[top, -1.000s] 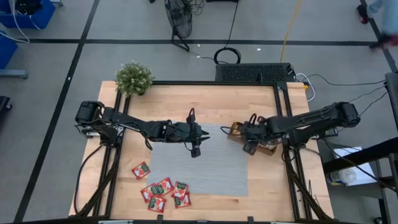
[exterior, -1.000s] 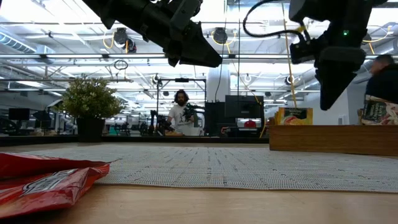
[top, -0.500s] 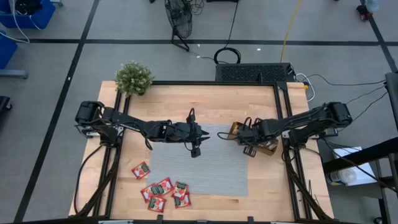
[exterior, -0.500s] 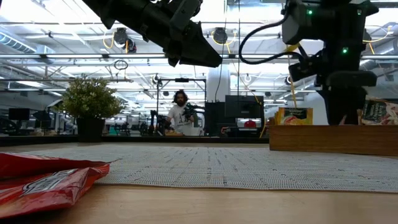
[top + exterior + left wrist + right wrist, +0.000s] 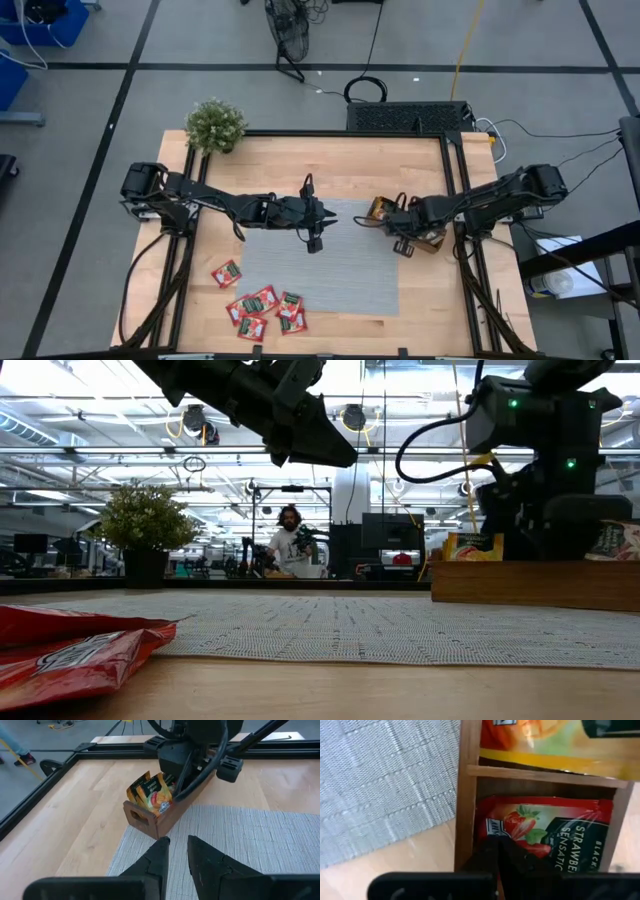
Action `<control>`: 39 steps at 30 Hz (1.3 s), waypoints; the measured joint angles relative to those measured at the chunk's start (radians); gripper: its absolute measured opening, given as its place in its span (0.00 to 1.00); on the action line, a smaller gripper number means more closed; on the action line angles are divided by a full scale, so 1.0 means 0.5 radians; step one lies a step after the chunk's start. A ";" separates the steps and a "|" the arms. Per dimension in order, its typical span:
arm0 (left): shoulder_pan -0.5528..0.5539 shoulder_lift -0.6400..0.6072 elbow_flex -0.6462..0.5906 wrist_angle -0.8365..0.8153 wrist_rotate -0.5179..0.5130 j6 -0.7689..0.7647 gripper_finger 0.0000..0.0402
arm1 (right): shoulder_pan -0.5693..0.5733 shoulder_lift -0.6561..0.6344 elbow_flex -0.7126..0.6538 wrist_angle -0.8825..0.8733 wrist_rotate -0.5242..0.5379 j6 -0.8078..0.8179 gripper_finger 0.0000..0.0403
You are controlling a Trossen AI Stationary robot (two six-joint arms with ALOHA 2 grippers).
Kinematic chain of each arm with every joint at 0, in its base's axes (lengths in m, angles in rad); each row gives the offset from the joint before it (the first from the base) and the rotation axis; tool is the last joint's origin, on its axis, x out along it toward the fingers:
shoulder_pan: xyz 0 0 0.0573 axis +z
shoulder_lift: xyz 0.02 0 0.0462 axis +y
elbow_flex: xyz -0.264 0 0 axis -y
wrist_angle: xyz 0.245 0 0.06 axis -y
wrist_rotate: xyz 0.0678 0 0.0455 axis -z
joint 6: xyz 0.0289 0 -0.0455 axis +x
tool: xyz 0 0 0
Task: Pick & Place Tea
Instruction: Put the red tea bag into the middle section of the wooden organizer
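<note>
A brown wooden tray [image 5: 380,209] stands at the right edge of the grey mat [image 5: 330,275], with tea sachets upright in its compartments. My right gripper [image 5: 498,854] reaches down into the tray and is shut on a red strawberry tea sachet [image 5: 547,837]. An orange-yellow sachet [image 5: 545,740] fills the compartment beside it. My left gripper [image 5: 315,241] hovers over the mat's far part, its fingers [image 5: 162,847] a narrow gap apart with nothing between them. Several red sachets [image 5: 262,300] lie flat near the table's front left. My right gripper pinches the red sachet at its edge [image 5: 512,845], next to the compartment's wooden wall, between its two shut fingers. The fingers come from above, pointing down into the compartment. They hide the exact spot. The sachet is still inside the compartment.
A potted plant [image 5: 214,125] stands at the table's far left corner. A black frame rail [image 5: 455,180] runs along the table's right side, close behind the tray. A person [image 5: 291,540] sits in the room beyond the table.
My right gripper has come down from above the tray into one of its compartments. In the low view its fingers now stand behind the tray's wall. My left arm has kept still.
</note>
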 joint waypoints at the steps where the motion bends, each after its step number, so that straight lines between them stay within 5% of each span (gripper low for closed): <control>1: 0.000 0.000 0.000 0.000 0.000 -0.001 0.20 | 0.001 0.002 0.000 -0.010 0.062 0.006 0.00; 18: 0.000 0.000 0.000 -0.002 -0.002 -0.032 0.20 | 0.041 -0.005 -0.009 -0.102 0.686 0.105 0.00; 39: 0.000 0.000 0.000 -0.002 -0.003 -0.034 0.20 | 0.060 -0.012 0.055 -0.188 0.849 0.111 0.00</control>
